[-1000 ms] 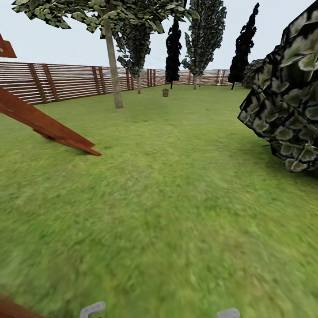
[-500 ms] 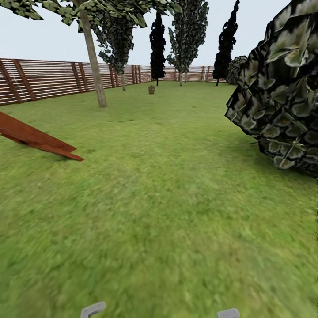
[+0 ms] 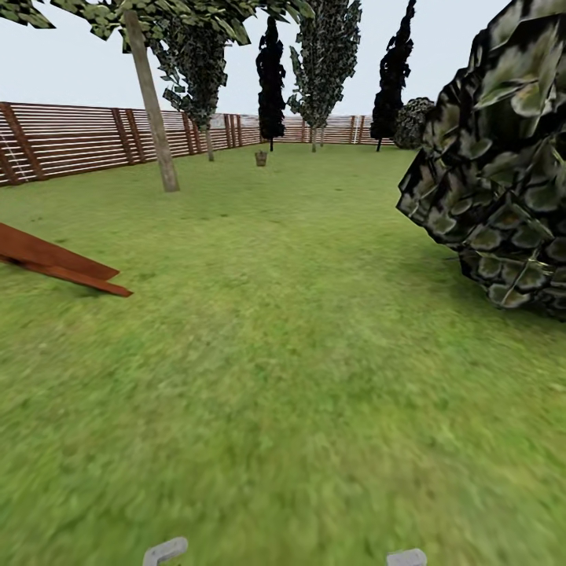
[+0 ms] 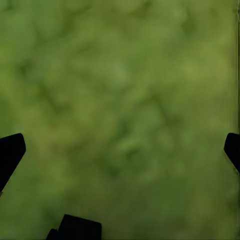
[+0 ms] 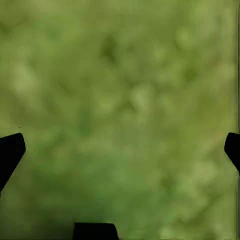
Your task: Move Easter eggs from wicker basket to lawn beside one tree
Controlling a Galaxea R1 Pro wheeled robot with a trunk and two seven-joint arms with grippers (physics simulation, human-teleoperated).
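Standing far ahead, the wicker basket [image 3: 260, 158] lies well beyond both wide-spread, empty grippers [image 4: 120, 145] [image 5: 120, 145].

In the head view, grey parts of both arms peek in at the bottom edge. The left gripper [image 4: 120, 150] and the right gripper [image 5: 120, 150] both point down, dark fingertips spread wide apart, holding nothing between them

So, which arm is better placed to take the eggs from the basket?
Neither yet. The wicker basket stands far off across the lawn. The left gripper and right gripper are both open over grass. Drive closer first.
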